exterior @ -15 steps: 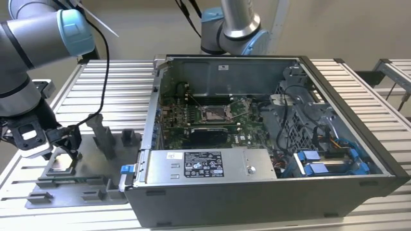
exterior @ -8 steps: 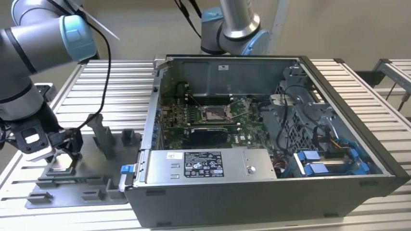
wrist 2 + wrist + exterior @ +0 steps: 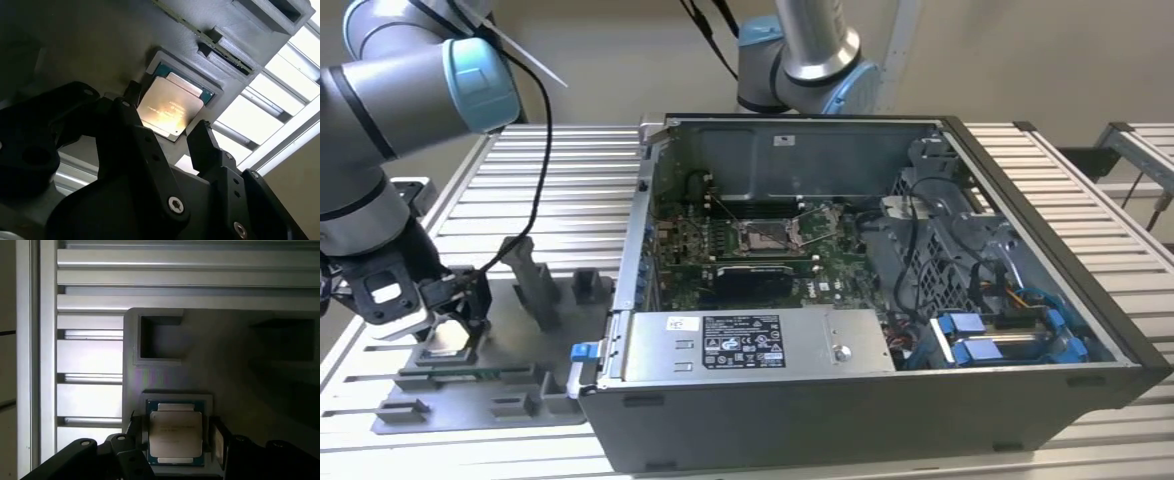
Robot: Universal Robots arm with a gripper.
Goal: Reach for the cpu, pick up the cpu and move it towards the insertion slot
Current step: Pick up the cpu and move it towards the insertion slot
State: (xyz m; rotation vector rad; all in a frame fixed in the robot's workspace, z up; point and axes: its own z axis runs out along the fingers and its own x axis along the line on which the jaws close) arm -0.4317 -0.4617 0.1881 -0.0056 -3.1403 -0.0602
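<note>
The cpu (image 3: 448,339) is a small silvery square chip lying in a recess of the grey tray (image 3: 520,400), at the exterior view's left. My gripper (image 3: 443,318) hangs low right over it. In both wrist views the cpu (image 3: 170,106) (image 3: 176,436) lies between the two black fingers (image 3: 204,142), and the gripper (image 3: 165,111) (image 3: 175,424) is open, one finger on each side of the chip and close to its edges. The chip rests flat in its seat. The insertion slot (image 3: 767,235), with a shiny metal frame, sits on the green motherboard inside the open computer case.
The open computer case (image 3: 1014,350) takes up the middle and the exterior view's right, with a power supply (image 3: 747,345) along its front. Upright grey blocks (image 3: 534,285) rise from the tray beside my gripper. A second arm (image 3: 801,50) stands behind the case. The table (image 3: 560,190) is slatted metal.
</note>
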